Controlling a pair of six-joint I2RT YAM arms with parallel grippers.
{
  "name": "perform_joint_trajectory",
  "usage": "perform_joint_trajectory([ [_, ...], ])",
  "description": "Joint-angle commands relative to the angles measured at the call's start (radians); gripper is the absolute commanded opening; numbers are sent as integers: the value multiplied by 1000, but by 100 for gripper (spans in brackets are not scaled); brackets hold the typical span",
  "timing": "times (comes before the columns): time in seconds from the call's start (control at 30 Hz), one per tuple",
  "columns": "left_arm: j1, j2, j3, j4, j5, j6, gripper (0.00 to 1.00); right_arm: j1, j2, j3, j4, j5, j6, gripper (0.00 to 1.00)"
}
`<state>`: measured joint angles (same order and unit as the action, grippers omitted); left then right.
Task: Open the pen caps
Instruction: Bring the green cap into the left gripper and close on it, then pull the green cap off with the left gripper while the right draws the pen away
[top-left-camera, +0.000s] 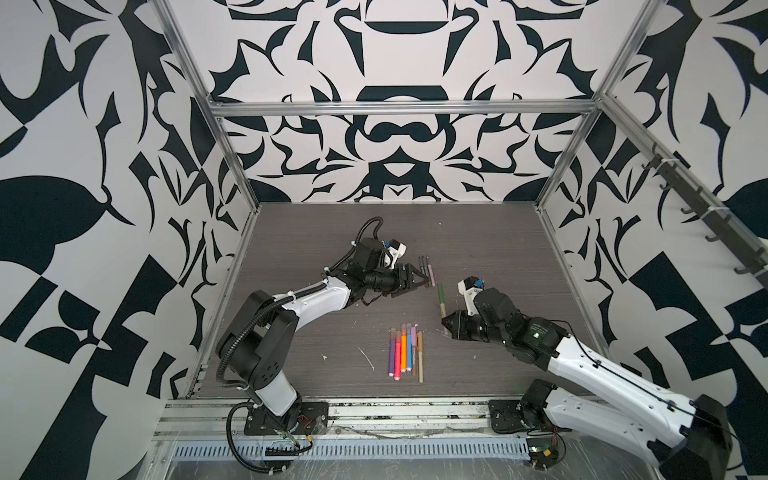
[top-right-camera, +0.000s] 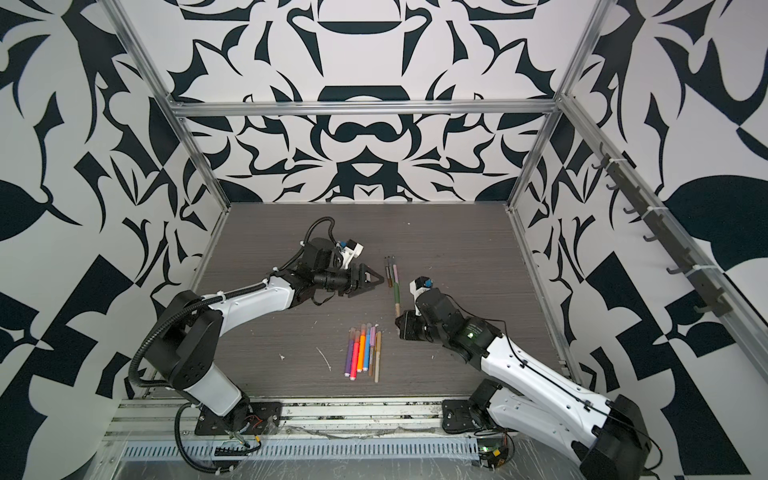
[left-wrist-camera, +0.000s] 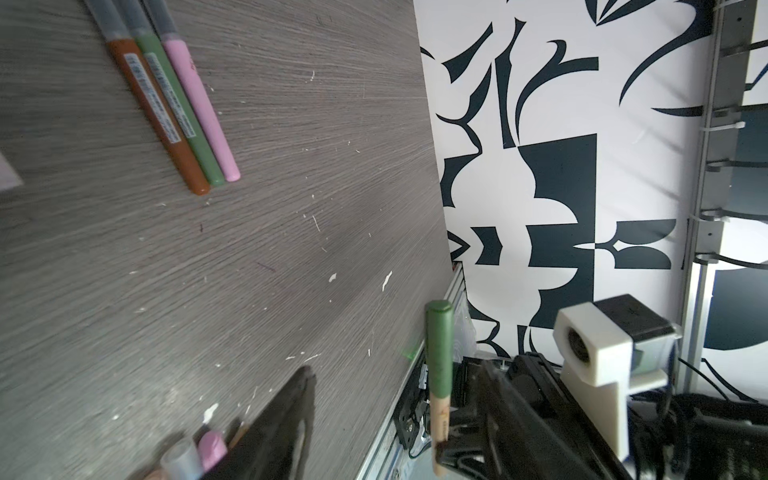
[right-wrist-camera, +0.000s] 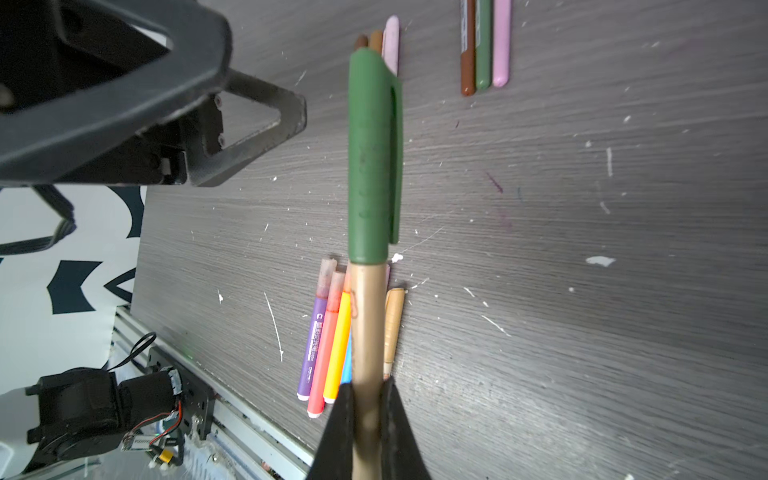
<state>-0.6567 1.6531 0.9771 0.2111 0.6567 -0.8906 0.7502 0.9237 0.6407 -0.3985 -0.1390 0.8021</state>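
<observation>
Cap, green, on tan pen clamped in R tool, held over table; L tool near cap, jaws apart, empty; other pens lie in two groups on table.

Four bright markers; three far pens; one green-capped pen.

A grey wood-grain table flecked with white scraps sits inside an aluminium frame; black-and-white patterned walls surround it, a hook rail along the right.
</observation>
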Motion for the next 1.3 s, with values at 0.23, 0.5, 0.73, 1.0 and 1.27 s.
perform_joint_trajectory([
  [0.23,-64,61,50,30,40,-25,62,-13,89,89,62,-90,-34,0],
  [0.5,-73,79,67,29,60,-24,5,-14,98,95,57,-90,-29,0],
  [0.73,-73,31,47,22,52,8,0,-18,35,86,37,-62,-52,55],
  [1.0,-73,27,51,20,65,18,0,-53,26,77,49,-105,-47,45],
  [1.27,-73,28,36,76,86,-17,0,-66,114,98,118,-155,-46,40],
])
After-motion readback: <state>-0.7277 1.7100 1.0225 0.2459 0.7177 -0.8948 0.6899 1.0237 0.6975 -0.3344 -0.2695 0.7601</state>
